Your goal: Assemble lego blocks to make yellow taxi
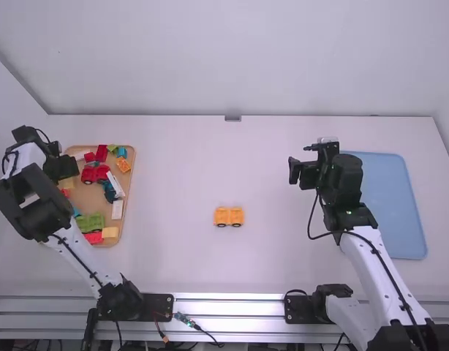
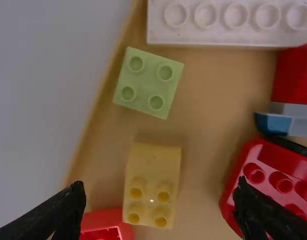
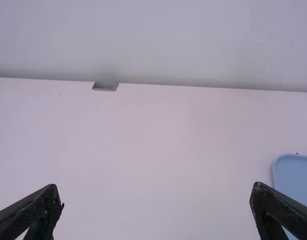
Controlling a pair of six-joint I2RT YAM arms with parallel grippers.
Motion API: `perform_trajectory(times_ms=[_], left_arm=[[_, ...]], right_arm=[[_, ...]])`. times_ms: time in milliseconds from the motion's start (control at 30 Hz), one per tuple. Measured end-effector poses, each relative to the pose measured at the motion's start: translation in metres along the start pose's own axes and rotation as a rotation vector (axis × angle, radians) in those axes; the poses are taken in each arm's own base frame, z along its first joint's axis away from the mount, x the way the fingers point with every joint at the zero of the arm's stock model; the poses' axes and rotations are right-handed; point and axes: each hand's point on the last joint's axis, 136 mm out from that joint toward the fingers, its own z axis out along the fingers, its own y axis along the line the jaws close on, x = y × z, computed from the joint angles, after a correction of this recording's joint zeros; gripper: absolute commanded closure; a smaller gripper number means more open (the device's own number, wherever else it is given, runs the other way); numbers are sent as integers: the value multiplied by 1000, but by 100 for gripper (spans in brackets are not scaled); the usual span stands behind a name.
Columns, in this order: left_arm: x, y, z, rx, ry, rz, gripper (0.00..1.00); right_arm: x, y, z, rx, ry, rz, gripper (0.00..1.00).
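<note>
Wheeled base (image 1: 229, 216) placed; stacking apparently pending. Left gripper (image 2: 159, 186): wide, above yellow block (image 2: 152, 175), left tray (image 1: 86, 199). Right gripper (image 3: 156, 186): wide, empty.

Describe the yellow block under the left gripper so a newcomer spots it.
On the left side of the table, find the brown tray. Inside, under the open left gripper, the yellow block lies near a pale green block. Unlike that square neighbour, it is oblong: four studs on one half, the other smooth.
</note>
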Motion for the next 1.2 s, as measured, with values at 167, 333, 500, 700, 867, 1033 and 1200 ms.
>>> perform_trajectory(times_ms=[167, 333, 500, 700, 867, 1033, 1200], left_arm=[[2, 15, 6, 10, -27, -38, 27], [19, 20, 19, 57, -21, -44, 31], [19, 12, 23, 91, -34, -14, 33], [12, 1, 22, 118, -59, 15, 36], [14, -4, 26, 126, -64, 16, 37], [21, 0, 30, 102, -43, -13, 42], [21, 1, 30, 95, -39, -38, 49]], right_arm=[[0, 0, 0, 0, 2, -5, 1], [1, 0, 0, 0, 3, -5, 1], [1, 0, 0, 0, 4, -7, 1], [1, 0, 0, 0, 4, -7, 1], [2, 0, 0, 0, 9, -5, 1], [3, 0, 0, 0, 10, -5, 1], [3, 0, 0, 0, 10, -7, 1]])
